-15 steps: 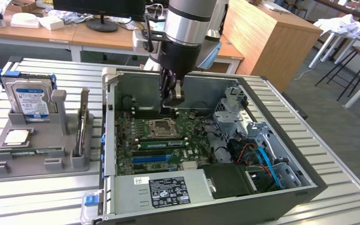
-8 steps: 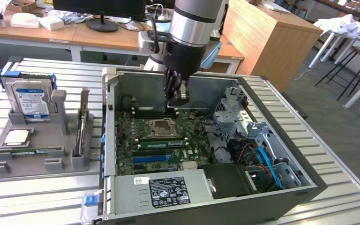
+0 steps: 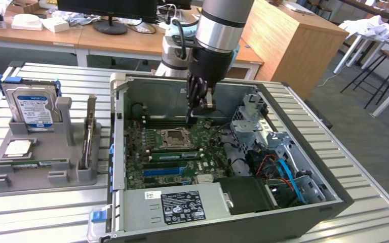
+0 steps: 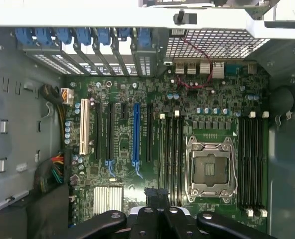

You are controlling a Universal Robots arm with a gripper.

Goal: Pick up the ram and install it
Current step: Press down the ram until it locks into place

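1. The gripper (image 3: 200, 109) hangs inside the open computer case (image 3: 117, 152), fingers together, holding nothing I can make out.
2. Below it lies the motherboard (image 4: 137, 99), near its memory slots (image 4: 169, 154).
3. The ram (image 3: 36, 164) lies flat in the grey holder (image 3: 63, 177) on the table's edge — not installed yet.

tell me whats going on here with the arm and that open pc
A robot arm is reaching down into an open computer case lying on a slatted table. Its pincer is shut and hangs over the motherboard, near the memory slots beside the empty CPU socket. It holds no ram stick. On the exterior view's left, a grey holder tray carries a hard drive and a green stick lying flat.
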